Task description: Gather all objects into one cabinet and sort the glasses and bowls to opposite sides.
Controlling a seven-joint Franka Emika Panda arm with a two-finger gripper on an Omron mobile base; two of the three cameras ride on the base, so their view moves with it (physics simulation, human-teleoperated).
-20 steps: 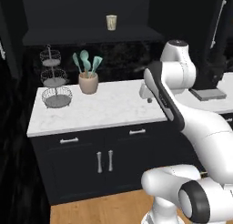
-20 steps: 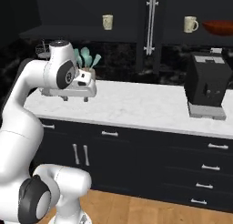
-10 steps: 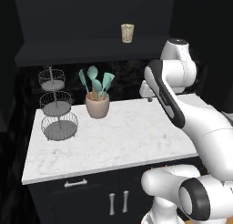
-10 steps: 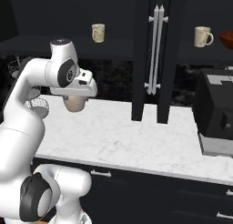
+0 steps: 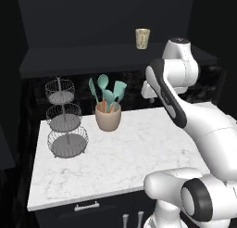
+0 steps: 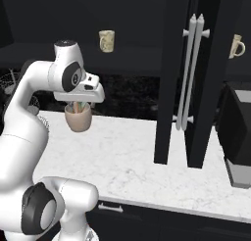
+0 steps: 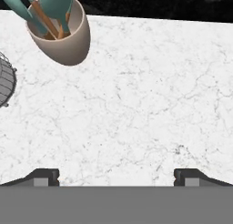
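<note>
One cream mug point(image 5: 142, 38) stands on the dark inner shelf of the black wall cabinet; it is the mug point(image 6: 107, 40) high above the counter. A second mug point(image 6: 237, 45) sits to the right, past the cabinet doors with long silver bar handles point(image 6: 190, 78). The third mug and the red-brown bowl are out of view. My gripper point(image 7: 116, 176) hangs open over the marble counter point(image 7: 136, 104), nothing between its fingertips point(image 7: 45, 175). In the right base view the gripper point(image 6: 79, 103) is well below the left mug, just above the utensil pot.
The tan pot of teal utensils point(image 5: 108, 116) stands near the hand, pot point(image 7: 61, 29) up and to the left. A three-tier wire basket point(image 5: 65, 125) is at the counter's left. A dark coffee machine point(image 6: 240, 137) sits at the right.
Both base views have shifted and the counter, pot and cabinet now look larger and closer, so the base has driven forward. The arm keeps about the same pose, gripper still open.
</note>
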